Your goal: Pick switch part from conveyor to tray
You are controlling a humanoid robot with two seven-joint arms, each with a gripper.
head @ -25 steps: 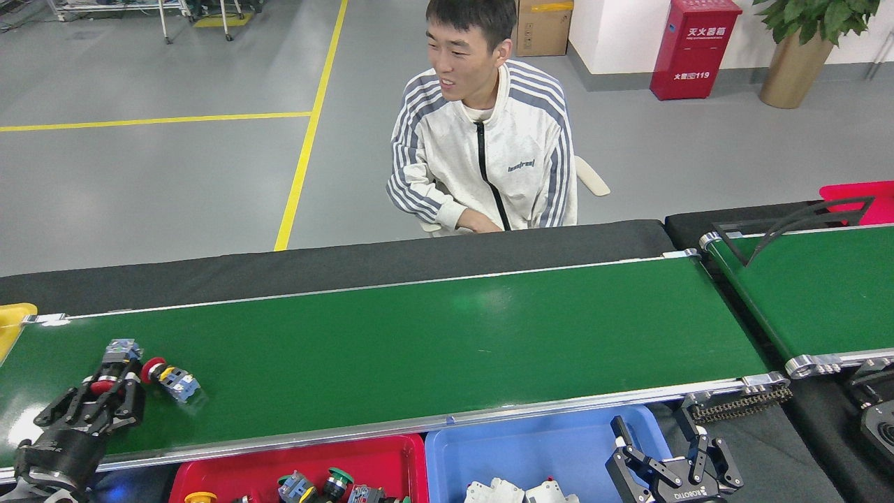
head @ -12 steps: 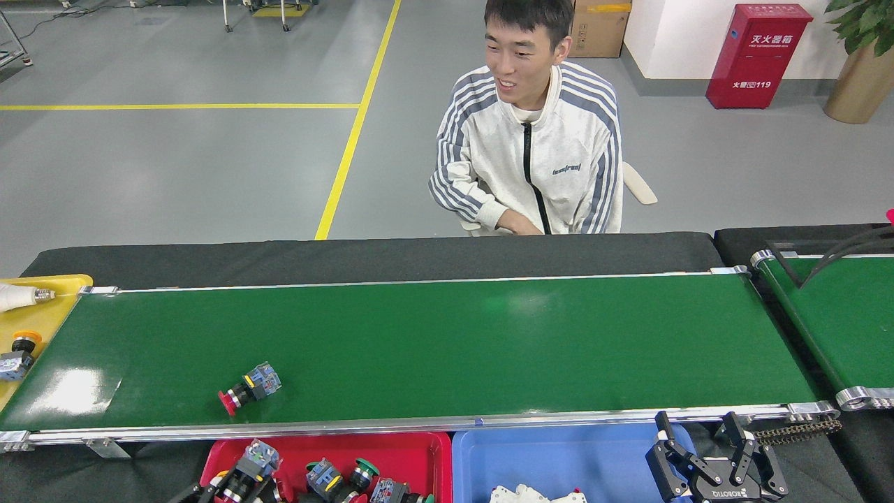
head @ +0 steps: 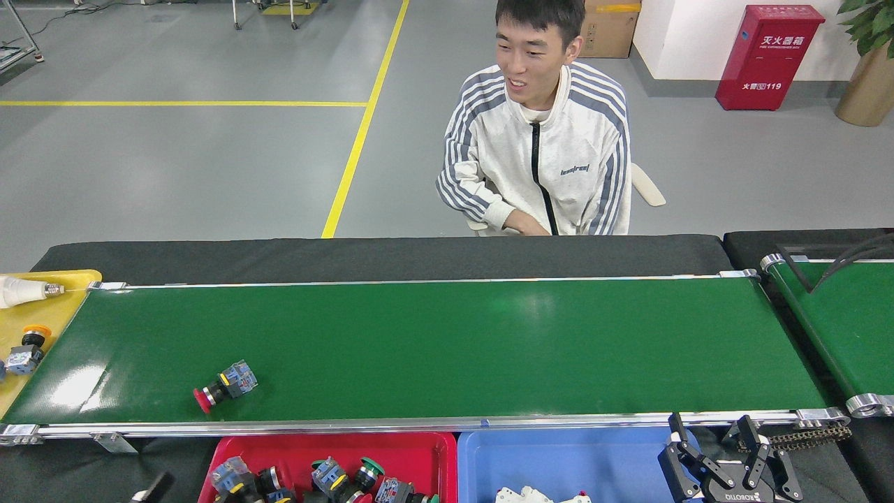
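At the bottom right of the frame, the right gripper (head: pixel 721 450) hangs with its black fingers spread apart and nothing between them, just beside the right end of a blue tray (head: pixel 559 461). A few white parts (head: pixel 541 496) lie at the bottom edge of that tray. To its left sits a red tray (head: pixel 426 454) holding several push-button switches (head: pixel 328 480) with blue, yellow, black and green bits. At the bottom left edge, a small dark tip (head: pixel 155 487) pokes into view near the red tray's left side; it may be the left gripper, but whether it is open or closed cannot be told.

Above the trays, the conveyor (head: pixel 454 349) runs across the middle of the frame, green and glossy with silver rails. One switch part (head: pixel 225 385) lies on its side on the belt in the lower left, red button toward the near rail, blue body away from it. At the left edge a yellow tray (head: pixel 49 318) holds another small switch (head: pixel 26 351) and a white pointed thing (head: pixel 21 290). At the right edge a second green belt (head: pixel 848 321) shows in part.

Beyond the conveyor a person (head: pixel 541 147) in a white striped jacket sits at upper centre, on grey floor with yellow lines (head: pixel 349 147). A red box (head: pixel 768 56) stands at the upper right.
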